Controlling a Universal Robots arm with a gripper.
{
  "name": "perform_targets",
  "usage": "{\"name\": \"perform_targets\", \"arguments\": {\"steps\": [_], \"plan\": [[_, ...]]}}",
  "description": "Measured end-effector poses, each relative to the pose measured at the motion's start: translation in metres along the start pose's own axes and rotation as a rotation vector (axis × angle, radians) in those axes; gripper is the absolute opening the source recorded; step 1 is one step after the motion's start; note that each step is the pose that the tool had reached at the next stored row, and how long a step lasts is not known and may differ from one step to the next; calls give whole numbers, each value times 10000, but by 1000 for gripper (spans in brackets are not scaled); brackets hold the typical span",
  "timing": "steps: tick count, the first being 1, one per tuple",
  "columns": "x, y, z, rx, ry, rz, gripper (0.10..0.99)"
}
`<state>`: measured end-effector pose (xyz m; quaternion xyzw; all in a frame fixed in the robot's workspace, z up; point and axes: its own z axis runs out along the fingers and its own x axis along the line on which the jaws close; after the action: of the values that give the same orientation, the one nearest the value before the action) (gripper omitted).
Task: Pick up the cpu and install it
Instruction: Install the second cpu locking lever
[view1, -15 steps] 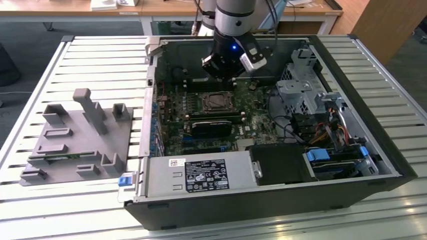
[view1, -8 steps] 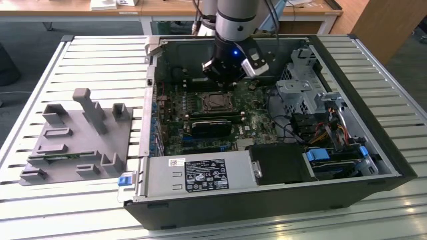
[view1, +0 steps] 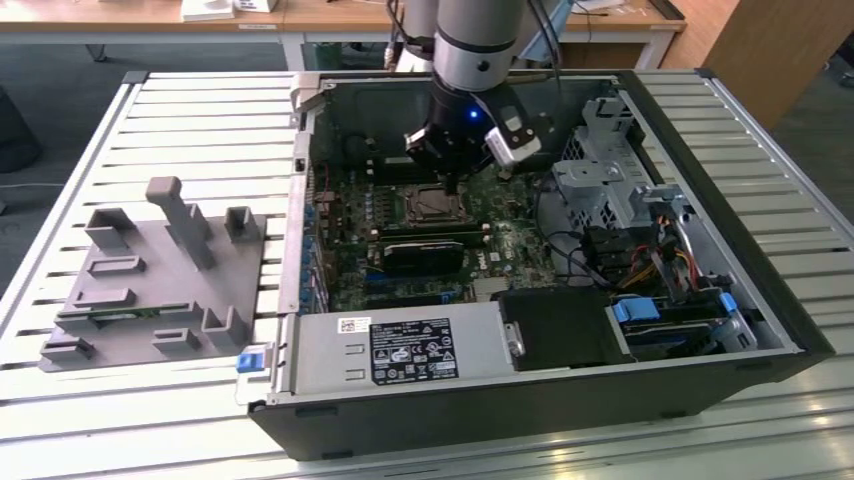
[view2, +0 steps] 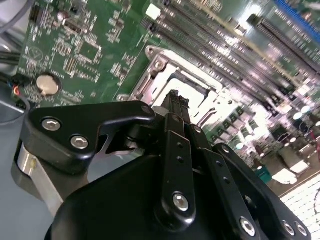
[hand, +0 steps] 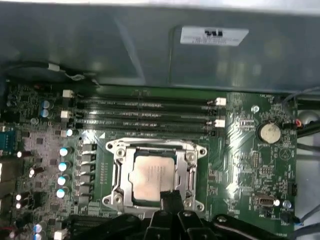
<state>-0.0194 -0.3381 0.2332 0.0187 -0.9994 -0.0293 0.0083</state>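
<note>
The cpu (hand: 152, 177) already lies flat inside the metal socket frame (hand: 156, 148) on the green motherboard (hand: 240, 165). In the first wrist view its shiny grey top faces up and looks level, with the frame all around it. So the picking up is done, and the chip has reached its spot.

The gripper (hand: 170, 196) is right over the chip, at its 6 o'clock edge in the first wrist view. The two black fingertips sit pressed together there. I cannot tell if they touch the chip or hang just above it. They do not pinch anything that I can see. In the second wrist view the gripper (view2: 175, 97) points down at the same socket, and the tips look close together there too.

In the exterior view the arm (view1: 475, 45) reaches down into the open computer case (view1: 747, 300), and the gripper (view1: 447, 178) is just above the socket. The grey holder tray (view1: 147, 270) lies on the table outside the case, at the case's 9 o'clock.

What may be left: I cannot tell if the frame's cover and its latch are locked over the chip.
</note>
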Motion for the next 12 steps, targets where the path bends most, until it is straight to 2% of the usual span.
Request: {"name": "perform_targets", "arguments": {"steps": [8, 12], "plan": [[6, -168, 6, 0, -2, 19, 106], [6, -179, 6, 0, -1, 23, 106]]}}
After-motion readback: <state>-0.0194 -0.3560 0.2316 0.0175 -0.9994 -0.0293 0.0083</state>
